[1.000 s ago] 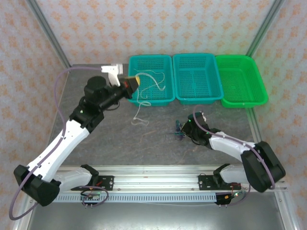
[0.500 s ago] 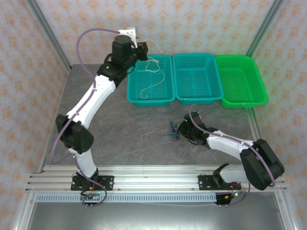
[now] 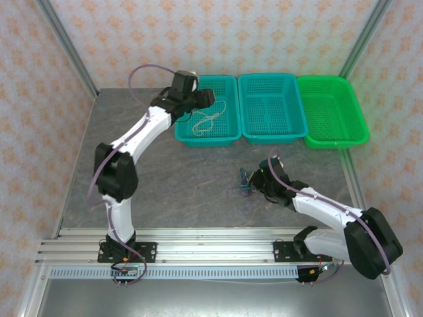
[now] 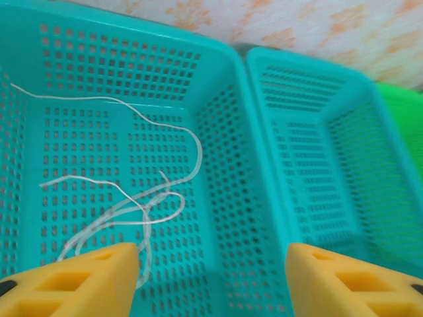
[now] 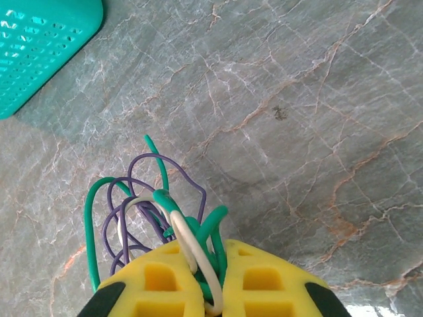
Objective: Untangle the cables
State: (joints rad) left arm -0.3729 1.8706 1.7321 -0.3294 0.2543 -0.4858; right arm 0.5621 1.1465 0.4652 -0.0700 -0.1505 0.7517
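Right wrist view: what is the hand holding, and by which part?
The right hand is shut on the tangle of green, purple and whitish cables, pinching a few loops at the tangle's near edge.

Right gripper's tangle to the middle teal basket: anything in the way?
Nothing visible. Bare table lies between the tangle, clamped in the right gripper, and the middle basket; only its near wall to clear. The left gripper hangs open over the left basket, off that line.

Top camera overlooks the whole table (image 3: 165, 178), sharing the left teal basket (image 3: 206, 140) with the close left-wrist view.
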